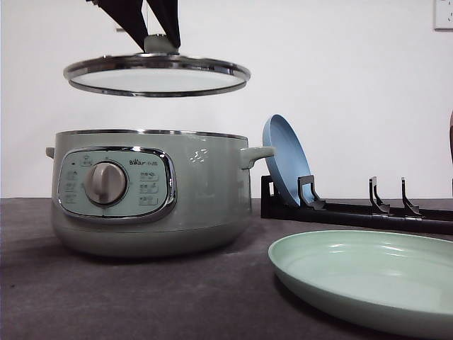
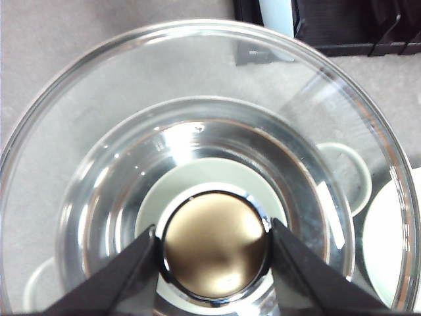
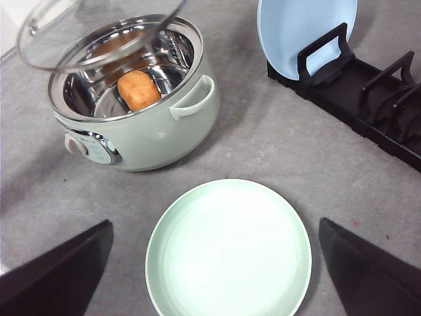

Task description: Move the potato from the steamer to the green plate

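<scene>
The left end effector (image 1: 157, 35) clamps the knob of a glass lid (image 1: 156, 74) and holds it level in the air, directly above the open steamer (image 1: 152, 191) on the grey counter (image 1: 141, 297). In the left wrist view, its two dark fingers (image 2: 128, 273) press either side of the shiny knob (image 2: 215, 247). The potato (image 3: 139, 90), orange-brown, lies on the steel floor inside the steamer, uncovered. The steamer's chrome-framed panel carries a silver dial (image 1: 106, 183) and a small brand mark beside it that appears to read "Bear", followed by characters too small to make out; the button labels around the dial are likewise illegible. The green plate (image 3: 229, 250) sits empty on the counter just in front of the steamer, apart from it. The right end effector (image 3: 217, 276) hangs above that plate with its fingers spread wide. Behind, a blue plate (image 1: 285, 160) stands upright in a black rack (image 1: 354, 211).
</scene>
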{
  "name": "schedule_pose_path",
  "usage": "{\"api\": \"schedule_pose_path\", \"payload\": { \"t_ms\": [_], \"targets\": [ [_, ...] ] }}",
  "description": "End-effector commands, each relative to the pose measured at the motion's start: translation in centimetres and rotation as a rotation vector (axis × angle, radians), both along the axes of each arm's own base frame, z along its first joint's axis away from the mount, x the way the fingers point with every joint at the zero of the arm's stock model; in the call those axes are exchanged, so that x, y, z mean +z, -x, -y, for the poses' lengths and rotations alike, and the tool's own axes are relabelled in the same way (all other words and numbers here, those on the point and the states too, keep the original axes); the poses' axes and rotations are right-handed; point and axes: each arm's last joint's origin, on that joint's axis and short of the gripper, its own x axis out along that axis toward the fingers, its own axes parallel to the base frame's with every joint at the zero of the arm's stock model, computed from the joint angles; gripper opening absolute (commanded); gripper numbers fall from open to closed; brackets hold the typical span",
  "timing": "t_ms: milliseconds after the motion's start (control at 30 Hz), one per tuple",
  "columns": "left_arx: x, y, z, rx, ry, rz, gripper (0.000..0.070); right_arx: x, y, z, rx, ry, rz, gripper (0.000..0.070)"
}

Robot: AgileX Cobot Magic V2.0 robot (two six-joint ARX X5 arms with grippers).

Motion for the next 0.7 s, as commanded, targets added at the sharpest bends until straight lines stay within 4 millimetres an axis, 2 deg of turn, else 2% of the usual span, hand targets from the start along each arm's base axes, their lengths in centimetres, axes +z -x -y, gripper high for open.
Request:
{"api": "schedule_pose_path", "payload": {
  "t_ms": [0, 400, 533, 667],
  "targets": [
    [1.8, 0.4, 0.0, -0.009, 0.042, 0.075, 0.0013, 0.4, 0.0, 0.0, -0.001, -0.012, 0.014, 0.0631],
    [2.8, 1.1, -0.8, 0.001, 0.048, 0.089, 0.0013, 0.4, 0.0, 0.0, -0.001, -0.013, 0.018, 0.0631],
    [3.1, 1.1, -1.6, 0.015, 0.046, 0.098, 0.0013, 0.4, 0.0, 0.0, -0.001, -0.013, 0.018, 0.0631],
    [3.4, 0.9, -3.2, 0.055, 0.043, 0.109, 0.0013, 0.4, 0.0, 0.0, -0.001, -0.014, 0.023, 0.0631]
  ]
}}
